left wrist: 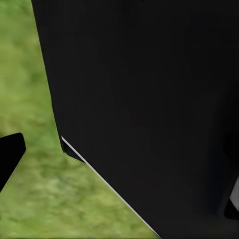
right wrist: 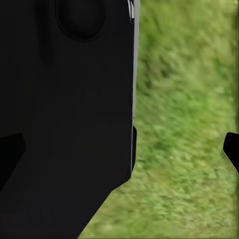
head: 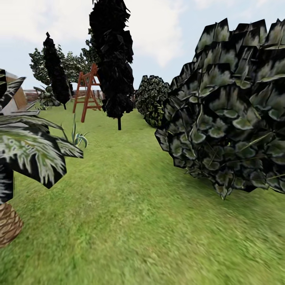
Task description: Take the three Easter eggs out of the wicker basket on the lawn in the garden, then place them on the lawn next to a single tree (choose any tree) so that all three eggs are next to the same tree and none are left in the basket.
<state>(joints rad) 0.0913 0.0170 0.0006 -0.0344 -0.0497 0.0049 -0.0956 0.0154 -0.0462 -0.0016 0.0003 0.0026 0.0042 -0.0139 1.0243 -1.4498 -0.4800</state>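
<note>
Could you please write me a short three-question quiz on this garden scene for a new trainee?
1. True or false: the orange ladder frame stands on the lawn left of the tall dark columnar tree.
2. What fills the head view's right side? A) a white house B) a large leafy bush C) a pond
3. What ground shows beneath the arm in each wrist view?

Key: 1 true; 2 B; 3 green grass, as in the right wrist view.
</note>
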